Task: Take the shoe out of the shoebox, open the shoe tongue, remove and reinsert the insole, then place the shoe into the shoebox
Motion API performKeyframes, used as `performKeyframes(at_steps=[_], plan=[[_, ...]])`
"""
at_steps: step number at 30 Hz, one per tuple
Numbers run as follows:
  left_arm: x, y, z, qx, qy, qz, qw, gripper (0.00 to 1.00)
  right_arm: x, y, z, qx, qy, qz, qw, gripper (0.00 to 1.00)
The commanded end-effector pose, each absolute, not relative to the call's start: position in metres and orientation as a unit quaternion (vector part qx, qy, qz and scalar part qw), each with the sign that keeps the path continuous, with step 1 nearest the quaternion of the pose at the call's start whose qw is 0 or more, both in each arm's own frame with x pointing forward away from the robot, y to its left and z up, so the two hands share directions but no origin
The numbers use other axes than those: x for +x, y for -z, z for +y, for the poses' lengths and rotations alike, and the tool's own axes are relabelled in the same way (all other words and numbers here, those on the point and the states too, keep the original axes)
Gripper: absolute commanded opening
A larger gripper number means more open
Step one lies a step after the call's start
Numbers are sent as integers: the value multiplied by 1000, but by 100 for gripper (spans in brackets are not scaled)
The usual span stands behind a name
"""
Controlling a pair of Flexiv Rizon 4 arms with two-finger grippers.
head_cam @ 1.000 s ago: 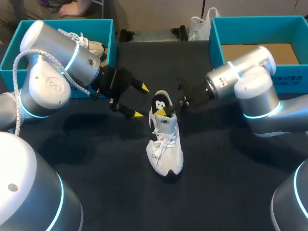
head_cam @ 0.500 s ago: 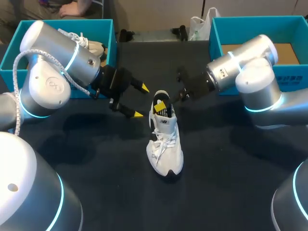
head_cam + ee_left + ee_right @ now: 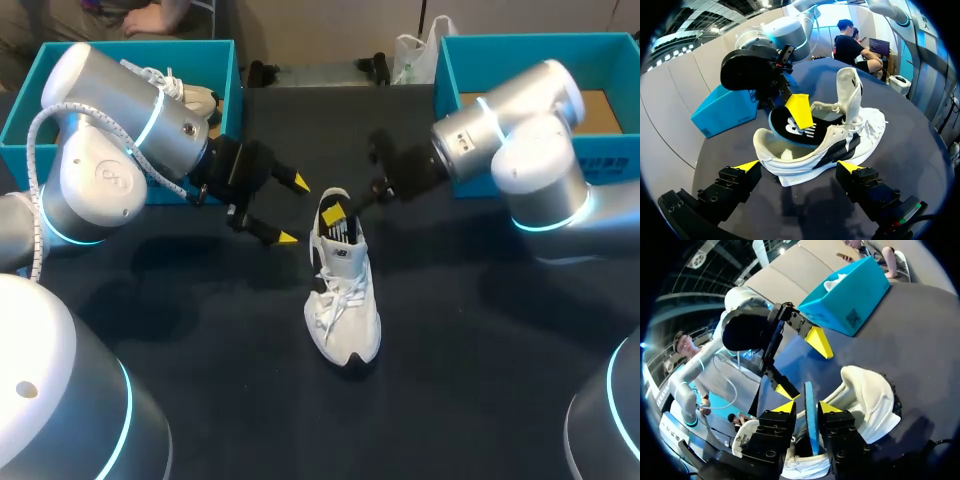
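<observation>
A white shoe (image 3: 343, 290) stands on the dark table's middle, its toe toward the near edge and its tongue pulled up. Its dark blue insole (image 3: 338, 226) sticks up out of the heel opening. My right gripper (image 3: 337, 212) is closing on the insole's heel end; in the right wrist view the insole (image 3: 810, 415) stands edge-on between the two fingers (image 3: 785, 409). My left gripper (image 3: 293, 210) hangs open just left of the heel, touching nothing. Seen from the left wrist, the shoe (image 3: 840, 142) lies ahead of the open left gripper (image 3: 799, 166), with the insole (image 3: 797, 127) lifted.
A teal shoebox (image 3: 30, 110) at the back left holds another white shoe (image 3: 185, 95). A second teal shoebox (image 3: 500, 50) stands at the back right, partly behind my right arm. Dark table surface surrounds the shoe.
My right gripper has risen and drawn back a little along the insole toward its heel end, while the insole has stayed about where it was. The left arm and the shoe have stayed put.
</observation>
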State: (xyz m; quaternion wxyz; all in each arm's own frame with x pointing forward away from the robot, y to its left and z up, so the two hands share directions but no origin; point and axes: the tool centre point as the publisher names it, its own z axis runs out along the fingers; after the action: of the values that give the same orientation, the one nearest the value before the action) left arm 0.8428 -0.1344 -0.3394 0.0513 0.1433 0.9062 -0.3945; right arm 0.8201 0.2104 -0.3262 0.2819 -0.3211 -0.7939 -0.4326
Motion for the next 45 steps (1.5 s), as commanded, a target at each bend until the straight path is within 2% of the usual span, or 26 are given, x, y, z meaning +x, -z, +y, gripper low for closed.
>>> performKeyframes(at_steps=[1,4,8,42,43,44,45], plan=[[843,339,-135,144,393,907,51,100,815,323,208,-327,433,-794,273,24],[843,339,-135,144,393,907,51,100,817,324,208,-327,433,-794,272,18],[843,339,-135,144,393,907,51,100,821,327,210,-325,433,-795,274,0],[843,339,-135,144,393,907,51,100,816,359,218,-294,430,-791,322,0],[843,339,-135,144,393,907,51,100,816,358,218,-293,430,-791,321,5],[843,339,-135,144,393,907,51,100,817,356,219,-292,429,-793,320,17],[843,339,-135,144,393,907,51,100,817,354,219,-292,427,-794,318,20]])
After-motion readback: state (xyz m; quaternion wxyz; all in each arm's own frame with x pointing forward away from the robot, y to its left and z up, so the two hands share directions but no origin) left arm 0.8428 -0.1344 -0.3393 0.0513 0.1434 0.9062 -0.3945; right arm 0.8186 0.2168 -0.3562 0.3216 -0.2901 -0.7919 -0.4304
